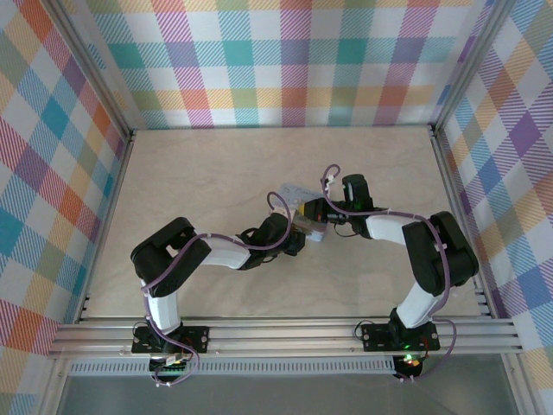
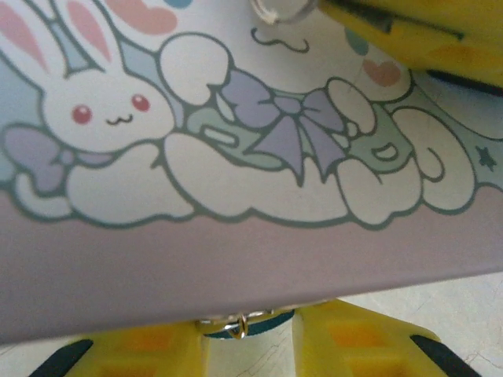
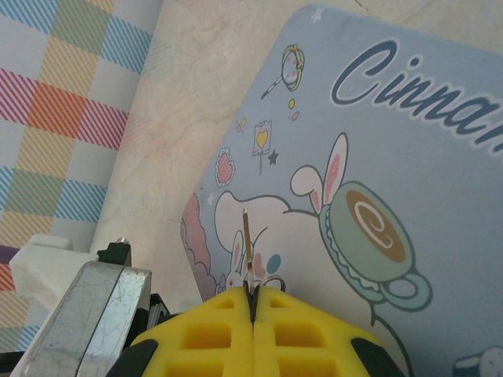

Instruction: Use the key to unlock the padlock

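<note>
Over tin [image 3: 409, 157], R claw [image 3: 253, 294] tight on key [image 3: 247, 251], shaft straight out; L claw [image 2: 245, 342] unclear.

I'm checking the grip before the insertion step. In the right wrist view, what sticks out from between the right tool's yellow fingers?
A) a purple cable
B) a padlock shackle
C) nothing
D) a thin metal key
D: the right tool is shut on the key, a thin metal sliver pointing up from between the closed fingers, in front of the cartoon tin.
</note>
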Tool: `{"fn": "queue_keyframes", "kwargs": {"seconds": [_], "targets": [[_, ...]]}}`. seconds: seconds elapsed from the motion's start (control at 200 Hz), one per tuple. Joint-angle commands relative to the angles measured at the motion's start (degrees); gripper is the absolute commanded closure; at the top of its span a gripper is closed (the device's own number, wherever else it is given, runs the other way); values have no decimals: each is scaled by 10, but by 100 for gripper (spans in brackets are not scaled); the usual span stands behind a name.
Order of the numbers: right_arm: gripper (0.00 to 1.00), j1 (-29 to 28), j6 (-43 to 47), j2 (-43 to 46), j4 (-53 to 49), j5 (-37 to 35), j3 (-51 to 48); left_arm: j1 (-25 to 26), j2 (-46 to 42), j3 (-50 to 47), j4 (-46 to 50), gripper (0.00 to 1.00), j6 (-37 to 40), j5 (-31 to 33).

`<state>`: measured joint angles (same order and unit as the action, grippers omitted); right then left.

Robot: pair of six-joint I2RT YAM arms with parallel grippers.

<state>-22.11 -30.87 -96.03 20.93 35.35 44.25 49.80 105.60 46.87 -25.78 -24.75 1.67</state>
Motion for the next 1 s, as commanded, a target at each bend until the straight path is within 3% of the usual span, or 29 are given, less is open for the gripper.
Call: {"fn": "queue_keyframes", "kwargs": {"seconds": [0.0,0.435,0.995], "targets": [[100,-12,1,7,-59,4,-6,10,2,27,-14,64,-27,-12],[100,-14,-7,-1,-50,5,-11,10,18,56,31,61,-76,5],[100,-18,-8,12,-49,6,-8,10,15,64,44,75,-88,5]]}}
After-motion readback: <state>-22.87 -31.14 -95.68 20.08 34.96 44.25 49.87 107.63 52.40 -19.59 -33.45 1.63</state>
